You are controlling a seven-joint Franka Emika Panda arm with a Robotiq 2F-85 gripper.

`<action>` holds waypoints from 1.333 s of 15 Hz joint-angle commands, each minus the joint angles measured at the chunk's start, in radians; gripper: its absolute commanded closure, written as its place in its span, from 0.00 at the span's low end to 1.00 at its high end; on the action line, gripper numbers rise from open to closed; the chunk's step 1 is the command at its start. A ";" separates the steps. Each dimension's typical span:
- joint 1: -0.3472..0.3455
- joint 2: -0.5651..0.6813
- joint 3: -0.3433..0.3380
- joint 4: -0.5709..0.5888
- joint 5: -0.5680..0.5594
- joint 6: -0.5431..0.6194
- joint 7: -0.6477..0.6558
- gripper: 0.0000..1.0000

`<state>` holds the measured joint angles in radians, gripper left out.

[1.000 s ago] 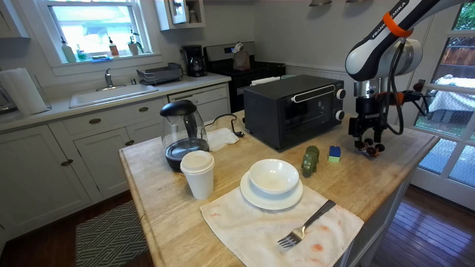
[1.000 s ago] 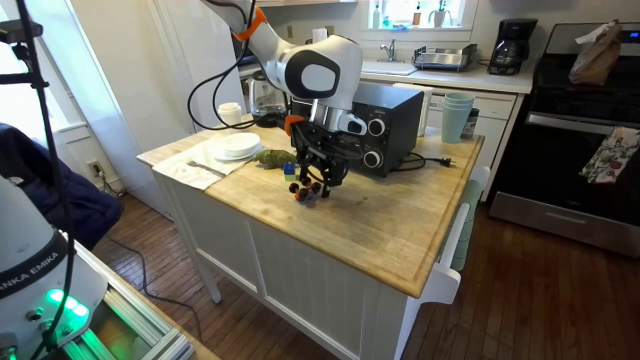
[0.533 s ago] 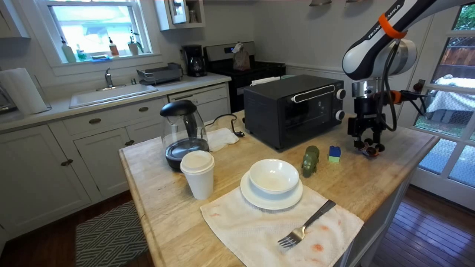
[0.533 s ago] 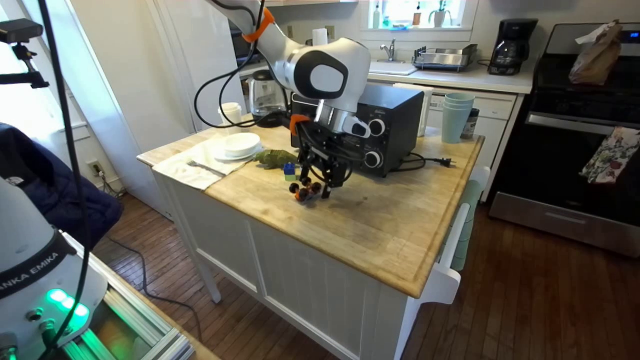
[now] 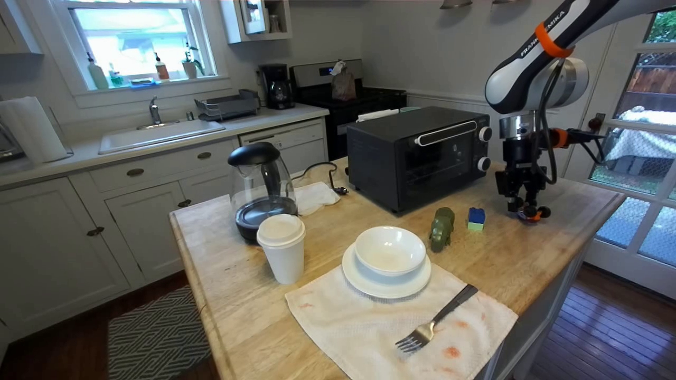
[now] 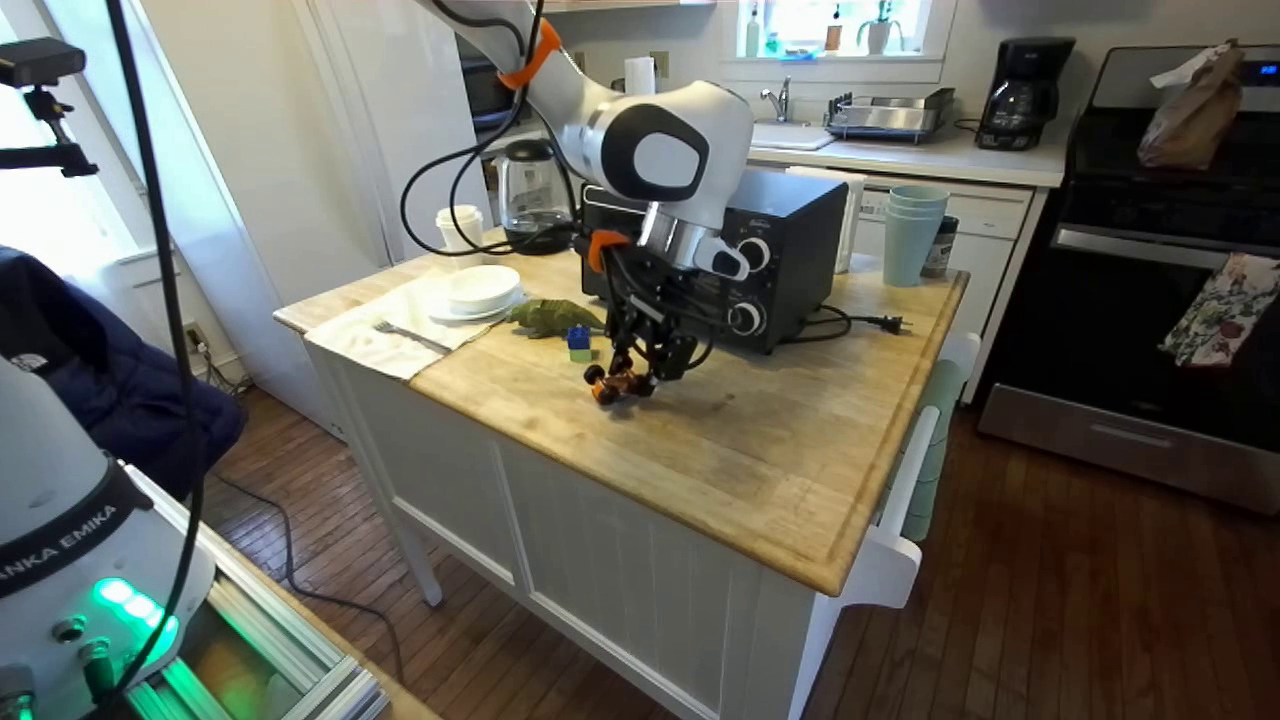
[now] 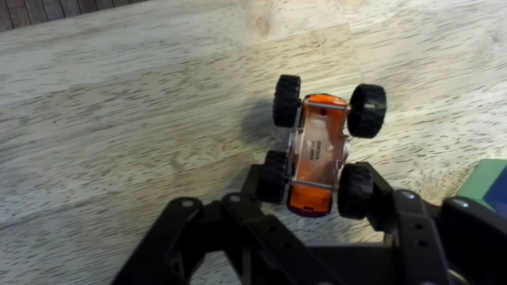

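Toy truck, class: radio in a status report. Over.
Pincer closed on toy truck. Its underside showing in wrist view. Blue-and-green block close by, apart from pincer.

Wrist view | toy truck [image 7: 321,134]: lettering [image 7: 315,151] was too blurred to read | fingertips [image 7: 249,185]: wheels [image 7: 355,192] partly hid them | block [image 7: 484,180]: right edge cropped it

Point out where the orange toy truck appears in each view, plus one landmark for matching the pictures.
In an exterior view: toy truck right of centre, to the right of the block.
In an exterior view: toy truck near the centre, below and right of the block.
Wrist view: toy truck right of centre, at the end effector.
Shared landmark: the blue-and-green block, cut off in the wrist view.
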<state>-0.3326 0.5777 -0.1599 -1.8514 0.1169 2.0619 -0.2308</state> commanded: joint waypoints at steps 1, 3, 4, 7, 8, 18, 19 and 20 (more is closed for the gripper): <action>-0.025 0.030 0.018 0.047 0.028 -0.036 -0.014 0.45; -0.028 0.034 0.018 0.054 0.035 -0.039 -0.006 0.54; -0.028 0.034 0.017 0.055 0.039 -0.038 0.000 0.58; -0.023 0.023 0.011 0.050 0.058 -0.035 0.044 0.65; -0.020 0.019 0.009 0.049 0.064 -0.031 0.065 0.65; 0.031 -0.077 -0.024 -0.025 0.031 0.059 0.236 0.65; 0.037 -0.091 -0.027 -0.035 0.026 0.077 0.249 0.65; 0.046 -0.104 -0.031 -0.050 0.019 0.103 0.264 0.65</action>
<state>-0.3192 0.5384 -0.1715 -1.8336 0.1542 2.1002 -0.0184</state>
